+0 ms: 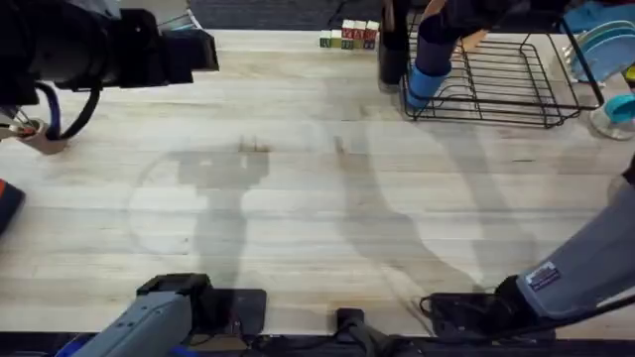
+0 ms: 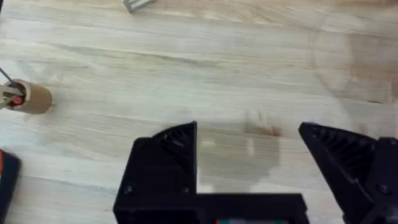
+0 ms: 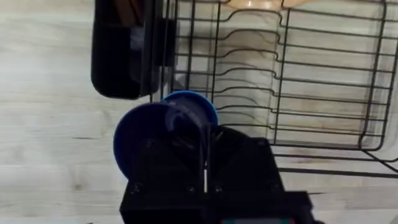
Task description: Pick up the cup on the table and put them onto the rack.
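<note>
Gripping blue cup (image 3: pixel 158 134): right fingers (image 3: pixel 205 165) | left fingers (image 2: pixel 249 165) spread | black wire rack (image 1: pixel 516 84)

Worktop (image 1: pixel 327 198) centre and lower frame bare wood, wide free passage. Upper right: rack (image 1: pixel 516 84) blocks, right gripper (image 1: pixel 425 84) with blue cup (image 1: pixel 425 87) at its left corner, black holder (image 1: pixel 393 50) just beside. Small blocks (image 1: pixel 347 36) top centre edge. Blue dishes (image 1: pixel 605 50) far right. Left arm (image 1: pixel 99 50) fills upper left.
</note>
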Tool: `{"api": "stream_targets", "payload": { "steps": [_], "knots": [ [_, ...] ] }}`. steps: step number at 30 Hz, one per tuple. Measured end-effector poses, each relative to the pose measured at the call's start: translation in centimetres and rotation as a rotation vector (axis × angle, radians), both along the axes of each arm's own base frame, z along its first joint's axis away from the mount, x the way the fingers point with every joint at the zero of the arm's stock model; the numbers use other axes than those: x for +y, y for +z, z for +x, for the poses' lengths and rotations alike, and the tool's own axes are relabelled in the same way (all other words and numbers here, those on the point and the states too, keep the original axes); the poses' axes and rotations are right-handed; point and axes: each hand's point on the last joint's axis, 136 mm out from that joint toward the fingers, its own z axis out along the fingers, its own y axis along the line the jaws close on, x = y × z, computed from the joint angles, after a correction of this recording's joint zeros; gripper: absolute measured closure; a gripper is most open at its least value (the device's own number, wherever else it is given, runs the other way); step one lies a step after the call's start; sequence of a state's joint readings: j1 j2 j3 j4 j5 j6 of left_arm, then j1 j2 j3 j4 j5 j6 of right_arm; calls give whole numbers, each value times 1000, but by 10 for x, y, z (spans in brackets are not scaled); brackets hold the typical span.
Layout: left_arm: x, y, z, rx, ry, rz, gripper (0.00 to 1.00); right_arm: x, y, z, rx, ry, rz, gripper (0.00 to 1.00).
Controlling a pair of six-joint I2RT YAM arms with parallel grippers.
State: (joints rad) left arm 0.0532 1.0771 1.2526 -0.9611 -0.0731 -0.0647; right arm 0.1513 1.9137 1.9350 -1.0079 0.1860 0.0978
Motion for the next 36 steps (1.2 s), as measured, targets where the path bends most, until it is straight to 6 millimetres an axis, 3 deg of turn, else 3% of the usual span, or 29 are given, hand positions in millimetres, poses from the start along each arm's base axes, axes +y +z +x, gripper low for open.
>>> {"api": "stream_targets", "payload": {
  "steps": [7,13,20,36],
  "knots": [
    [0,0,0,0,0,0,7,-3,-15,0,44,-6,-6,968],
    [0,0,0,0,0,0,7,-5,-15,0,44,-13,-6,968],
    [0,0,0,0,0,0,7,-5,-15,0,44,-14,-5,870],
    [0,0,0,0,0,0,6,-6,-16,-2,57,5,-17,814]
  ]
}}
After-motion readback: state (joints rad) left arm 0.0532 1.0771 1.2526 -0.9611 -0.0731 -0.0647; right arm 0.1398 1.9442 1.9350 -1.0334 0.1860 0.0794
